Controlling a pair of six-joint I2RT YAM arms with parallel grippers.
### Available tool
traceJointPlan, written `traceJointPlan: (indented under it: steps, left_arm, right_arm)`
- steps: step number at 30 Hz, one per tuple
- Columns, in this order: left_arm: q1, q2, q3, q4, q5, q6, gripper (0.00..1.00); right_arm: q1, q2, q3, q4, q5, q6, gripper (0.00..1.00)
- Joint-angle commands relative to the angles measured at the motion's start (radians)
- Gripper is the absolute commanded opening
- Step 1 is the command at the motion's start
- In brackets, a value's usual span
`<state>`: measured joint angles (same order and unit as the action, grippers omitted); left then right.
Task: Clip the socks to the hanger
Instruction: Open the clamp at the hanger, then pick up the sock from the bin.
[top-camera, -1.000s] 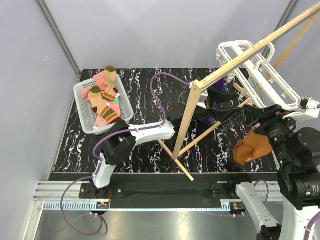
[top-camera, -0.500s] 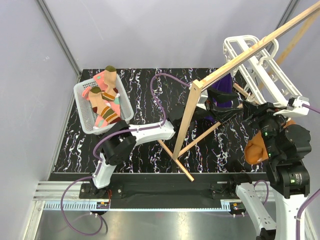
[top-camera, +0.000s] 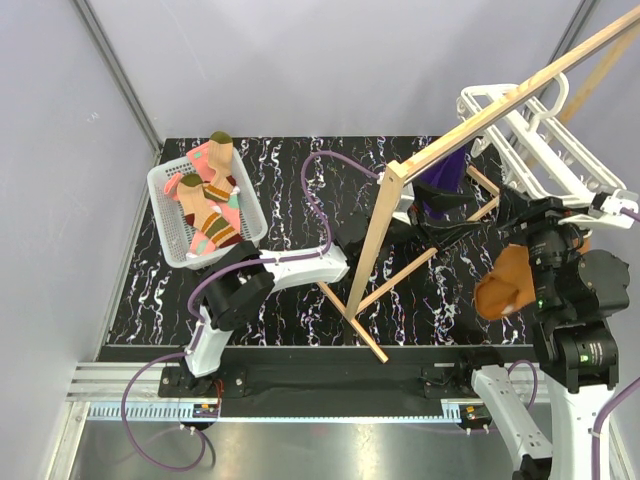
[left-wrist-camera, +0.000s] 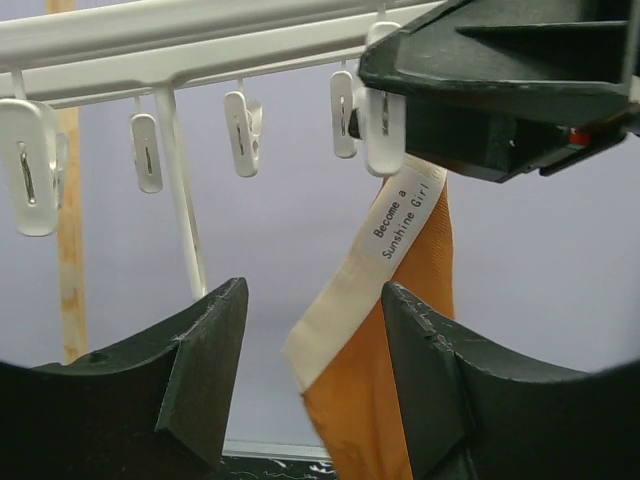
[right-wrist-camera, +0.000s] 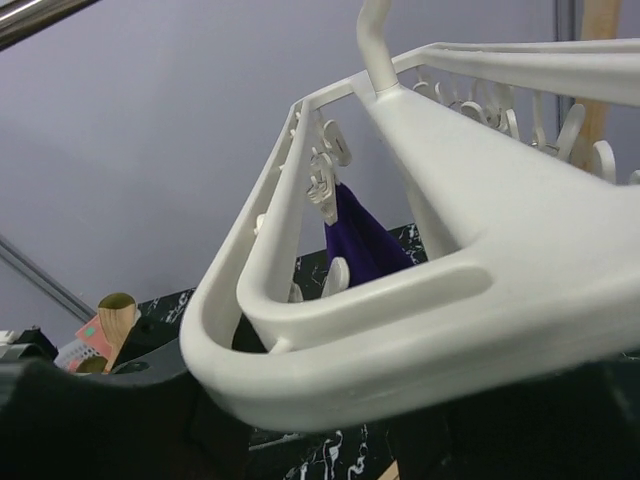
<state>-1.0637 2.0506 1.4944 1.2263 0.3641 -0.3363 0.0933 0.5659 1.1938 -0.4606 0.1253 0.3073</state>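
— White plastic hanger (right-wrist-camera: 470, 210): where is it, and has it moved?
— It hangs from the wooden rail stand (top-camera: 470, 122), high over the right of the desk (top-camera: 270, 180). Over the last second its whole frame has shifted further right, and the right arm has moved with it.
— Is the right claw holding it?
— It looks so. The right claw (top-camera: 522, 215) sits at the hanger's near end, and in its own camera a thick white bar fills the view. The jaws stand part closed, seemingly clamped on that bar, though the contact itself is hidden.
— And the left claw?
— The left claw (left-wrist-camera: 315, 340) waits below the hanger, looking up at a row of small white clips (left-wrist-camera: 243, 130). Its jaws are well apart and hold nothing. That arm has not shifted.
— What hangs there already?
— An orange-brown cloth (left-wrist-camera: 380, 410) with a cream label dangles from a clip just beside the right claw; it has swung with the frame. A purple cloth (right-wrist-camera: 360, 240) hangs farther along. Both look like socks.
— So where are the other socks?
— The other socks (top-camera: 205, 205), pink and striped, lie piled in a white basket (top-camera: 158, 210) on the desk's left side, well apart from the hanger, unmoved.
— Meaning what for the task?
— My reading: the hanger is only being repositioned so that free clips face the left claw. Two socks seem clipped already; another must be fetched first.
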Motion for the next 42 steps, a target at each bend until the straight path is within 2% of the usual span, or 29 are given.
traceJointPlan:
  steps: [1, 5, 6, 8, 10, 16, 21, 26, 27, 30, 31, 33, 34, 36, 38, 42]
  left_arm:
    - [-0.021, -0.053, -0.022, 0.093, -0.031, 0.029, 0.60]
    - [-0.019, -0.059, -0.040, 0.110, -0.031, 0.025, 0.60]
    - [-0.019, -0.067, -0.051, 0.111, -0.034, 0.026, 0.60]
    - [-0.019, -0.076, -0.068, 0.113, -0.048, 0.029, 0.60]
    - [-0.015, -0.096, -0.094, 0.108, -0.079, 0.034, 0.59]
    - [0.040, -0.161, -0.177, 0.071, -0.140, -0.041, 0.55]
    - [0.111, -0.291, -0.320, 0.013, -0.174, -0.137, 0.55]
    - [0.277, -0.472, -0.517, -0.120, -0.238, -0.273, 0.54]
    - [0.327, -0.550, -0.570, -0.167, -0.252, -0.291, 0.53]
    - [0.392, -0.667, -0.605, -0.471, -0.338, -0.253, 0.55]
    - [0.430, -0.734, -0.597, -0.664, -0.403, -0.236, 0.61]
    - [0.476, -0.783, -0.580, -0.859, -0.494, -0.192, 0.66]
    - [0.493, -0.825, -0.553, -1.056, -0.627, -0.193, 0.74]
    - [0.571, -0.852, -0.536, -1.206, -0.704, -0.213, 0.80]
    - [0.635, -0.868, -0.520, -1.341, -0.691, -0.205, 0.87]
    - [0.825, -0.784, -0.412, -1.565, -0.623, -0.149, 0.90]
  right_arm:
    - [-0.001, 0.048, 0.041, 0.066, 0.091, 0.026, 0.52]
    - [-0.001, 0.075, 0.049, 0.077, 0.119, 0.047, 0.29]
    - [-0.001, 0.077, 0.052, 0.079, 0.099, 0.046, 0.17]
    - [-0.001, 0.083, 0.061, 0.060, 0.093, 0.058, 0.12]
    - [-0.001, 0.084, 0.069, 0.039, 0.093, 0.065, 0.02]
    - [-0.001, 0.080, 0.104, -0.059, 0.080, 0.104, 0.00]
    - [-0.001, 0.069, 0.112, -0.128, 0.071, 0.101, 0.00]
    - [-0.001, 0.089, 0.122, -0.188, 0.048, 0.079, 0.00]
    - [-0.001, 0.091, 0.124, -0.197, 0.040, 0.078, 0.00]
    - [-0.001, 0.100, 0.119, -0.233, 0.031, 0.076, 0.00]
    - [-0.001, 0.100, 0.118, -0.239, 0.025, 0.075, 0.00]
    - [-0.001, 0.104, 0.115, -0.253, 0.010, 0.064, 0.00]
    - [-0.001, 0.104, 0.113, -0.256, 0.004, 0.062, 0.00]
    - [-0.001, 0.101, 0.104, -0.265, -0.022, 0.047, 0.00]
    - [-0.001, 0.103, 0.098, -0.283, -0.038, 0.033, 0.00]
    - [0.002, 0.086, 0.067, -0.305, -0.072, 0.038, 0.00]
